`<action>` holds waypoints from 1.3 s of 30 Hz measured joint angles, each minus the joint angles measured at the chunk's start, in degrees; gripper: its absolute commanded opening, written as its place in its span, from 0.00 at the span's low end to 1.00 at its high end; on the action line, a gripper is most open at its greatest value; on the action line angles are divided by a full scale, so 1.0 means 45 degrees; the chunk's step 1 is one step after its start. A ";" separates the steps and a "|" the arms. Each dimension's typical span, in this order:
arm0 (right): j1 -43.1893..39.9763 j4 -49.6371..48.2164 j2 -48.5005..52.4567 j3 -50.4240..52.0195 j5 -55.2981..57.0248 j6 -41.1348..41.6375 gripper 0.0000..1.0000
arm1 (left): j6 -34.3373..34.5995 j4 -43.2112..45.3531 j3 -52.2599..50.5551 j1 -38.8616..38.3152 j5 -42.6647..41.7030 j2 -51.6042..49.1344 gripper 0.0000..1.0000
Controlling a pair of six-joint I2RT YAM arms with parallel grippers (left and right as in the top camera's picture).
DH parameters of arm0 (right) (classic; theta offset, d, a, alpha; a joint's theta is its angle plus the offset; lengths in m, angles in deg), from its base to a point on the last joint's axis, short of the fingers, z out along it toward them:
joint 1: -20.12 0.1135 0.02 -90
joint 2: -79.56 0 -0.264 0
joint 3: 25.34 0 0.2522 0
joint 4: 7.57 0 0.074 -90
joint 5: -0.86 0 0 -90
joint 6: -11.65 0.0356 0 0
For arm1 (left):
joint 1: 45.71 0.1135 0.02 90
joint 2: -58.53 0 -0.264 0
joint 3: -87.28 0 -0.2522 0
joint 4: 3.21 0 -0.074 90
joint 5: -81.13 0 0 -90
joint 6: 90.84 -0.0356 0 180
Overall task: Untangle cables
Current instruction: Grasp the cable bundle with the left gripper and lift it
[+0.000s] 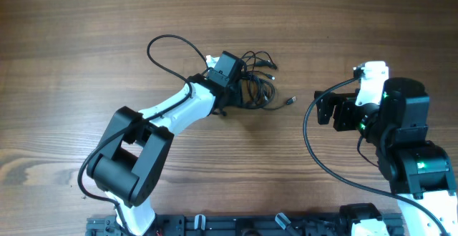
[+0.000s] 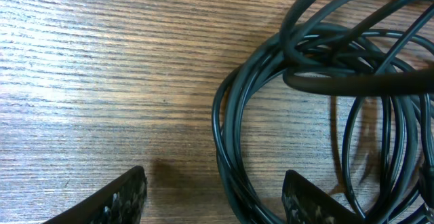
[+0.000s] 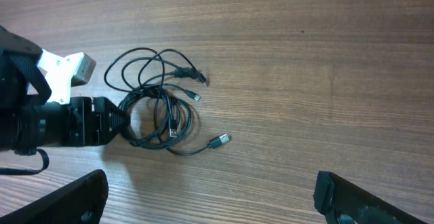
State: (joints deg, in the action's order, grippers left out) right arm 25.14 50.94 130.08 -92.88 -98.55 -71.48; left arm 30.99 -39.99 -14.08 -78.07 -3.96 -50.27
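The cables (image 1: 256,86), a few thin black cords, lie flat on the wooden table (image 1: 86,36) in a loose tangle, several loops coiled together in a rough ring, wider loops spilling off one side, and one cord trailing clear to end in a small plug (image 1: 290,101).

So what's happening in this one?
The left claw is down at the tangle of thin black cables on the wooden table, jaws apart astride the coil's edge, nothing gripped yet. The right claw hangs open off to the side, clear of them. The cables are looped together, not yet separated.
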 measured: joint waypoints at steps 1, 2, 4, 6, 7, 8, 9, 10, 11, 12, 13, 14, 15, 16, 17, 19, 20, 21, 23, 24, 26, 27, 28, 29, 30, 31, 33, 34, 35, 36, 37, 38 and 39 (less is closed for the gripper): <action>0.0000 0.0000 0.0000 0.0000 -0.0005 0.0000 1.00 | 0.0005 -0.0010 0.0000 -0.0019 0.0000 0.0000 0.66; 0.0000 0.0000 0.0000 0.0000 0.0000 0.0000 1.00 | 0.0005 -0.0015 0.0000 -0.0097 0.0000 -0.0005 0.66; 0.0000 0.0000 0.0000 0.0000 0.0000 0.0000 1.00 | 0.0010 -0.0010 0.0000 -0.0175 0.0068 -0.0005 0.67; 0.0000 0.0000 0.0000 0.0000 0.0000 0.0000 1.00 | 0.0010 -0.0015 0.0000 -0.0350 0.0321 -0.0005 0.67; 0.0000 0.0000 0.0000 0.0000 0.0000 0.0000 1.00 | 0.0005 -0.0015 0.0000 -0.0427 0.0461 -0.0005 0.67; 0.0000 0.0000 0.0000 0.0000 -0.0005 0.0000 1.00 | 0.0005 -0.0015 0.0000 -0.0481 0.0549 -0.0005 0.67; 0.0000 0.0000 0.0000 0.0000 -0.0005 0.0000 1.00 | 0.0010 -0.0015 0.0000 -0.0529 0.0622 -0.0005 0.67; 0.0000 0.0000 0.0000 0.0000 0.0000 0.0000 1.00 | 0.0010 -0.0010 0.0000 -0.0583 0.0680 -0.0005 0.67; 0.0000 0.0000 0.0000 0.0000 0.0000 0.0000 1.00 | 0.0005 -0.0015 0.0000 -0.0631 0.0724 -0.0005 0.67; 0.0000 0.0000 0.0000 0.0000 -0.0005 0.0000 1.00 | 0.0010 -0.0015 0.0000 -0.0661 0.0763 -0.0005 0.66; 0.0000 0.0000 0.0000 0.0000 0.0000 0.0000 1.00 | 0.0010 -0.0015 0.0000 -0.0690 0.0797 -0.0015 0.66; 0.0000 0.0000 0.0000 0.0000 0.0000 0.0000 1.00 | 0.0005 -0.0015 0.0000 -0.0714 0.0835 -0.0024 0.66; 0.0000 0.0000 0.0000 0.0000 -0.0005 0.0000 1.00 | 0.0010 -0.0029 0.0000 -0.0729 0.0860 -0.0049 0.64; 0.0000 0.0000 0.0000 0.0000 -0.0005 0.0000 1.00 | 0.0010 -0.0044 0.0000 -0.0729 0.0860 -0.0092 0.61; 0.0000 0.0000 0.0000 0.0000 0.0000 0.0000 1.00 | 0.0005 -0.0112 0.0005 -0.0729 0.0865 -0.0165 0.58; 0.0000 0.0000 0.0000 0.0000 0.0000 0.0000 1.00 | 0.0053 -0.0214 0.0005 -0.0729 0.0942 -0.0287 0.47; 0.0000 0.0000 0.0000 0.0000 0.0000 0.0000 1.00 | 0.0068 -0.0253 0.0019 -0.0729 0.0947 -0.0287 0.38; 0.0000 0.0000 0.0000 0.0000 0.0000 0.0000 1.00 | 0.0087 -0.0291 0.0024 -0.0729 0.0957 -0.0291 0.31; 0.0000 0.0000 0.0000 0.0000 0.0000 0.0000 1.00 | 0.0102 -0.0311 0.0029 -0.0729 0.0957 -0.0301 0.20; 0.0000 0.0000 0.0000 0.0000 0.0000 0.0000 1.00 | 0.0078 -0.0311 0.0029 -0.0729 0.0957 -0.0306 0.15; 0.0000 0.0000 0.0000 0.0000 0.0000 0.0000 1.00 | 0.0087 -0.0321 0.0029 -0.0729 0.0986 -0.0316 0.04; 0.0000 0.0000 0.0000 0.0000 0.0000 0.0000 1.00 | 0.0087 -0.0355 0.0029 -0.0729 0.1020 -0.0316 0.04; 0.0000 0.0000 0.0000 0.0000 -0.0005 0.0000 1.00 | 0.0131 -0.0364 0.0034 -0.0724 0.1044 -0.0311 0.04; 0.0000 0.0000 0.0000 0.0000 -0.0005 0.0000 1.00 | 0.0131 -0.0413 0.0068 -0.0729 0.1044 -0.0311 0.04; 0.0000 0.0000 0.0000 0.0000 0.0000 0.0000 1.00 | 0.0136 -0.0495 0.0102 -0.0729 0.1044 -0.0301 0.04; 0.0000 0.0000 0.0000 0.0000 0.0000 0.0000 1.00 | 0.0136 -0.0554 0.0112 -0.0729 0.1044 -0.0272 0.04; 0.0000 -0.0005 0.0000 0.0000 -0.0005 0.0000 1.00 | 0.0136 -0.0767 0.0107 -0.0729 0.0986 -0.0155 0.04; 0.0000 -0.0005 0.0000 0.0000 0.0000 0.0000 1.00 | 0.0136 -0.0879 0.0107 -0.0729 0.0894 -0.0034 0.04; 0.0000 -0.0005 0.0010 0.0000 0.0000 0.0000 1.00 | 0.0136 -0.0918 0.0107 -0.0724 0.0787 0.0097 0.04; 0.0000 -0.0005 0.0015 0.0000 -0.0005 0.0000 1.00 | 0.0131 -0.0937 0.0107 -0.0724 0.0597 0.0321 0.04; 0.0000 0.0000 0.0049 0.0000 -0.0024 0.0000 1.00 | 0.0136 -0.0981 0.0107 -0.0709 0.0306 0.0607 0.04; 0.0000 0.0000 0.0083 0.0000 -0.0073 0.0000 1.00 | 0.0131 -0.0996 0.0107 -0.0699 0.0034 0.0879 0.04; 0.0000 0.0000 0.0151 0.0000 -0.0180 0.0005 1.00 | 0.0131 -0.0991 0.0107 -0.0646 -0.0369 0.1282 0.04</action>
State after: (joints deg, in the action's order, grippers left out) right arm 25.14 50.94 130.76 -92.88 -99.35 -71.46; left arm 31.58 -44.45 -13.60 -80.98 -5.62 -44.50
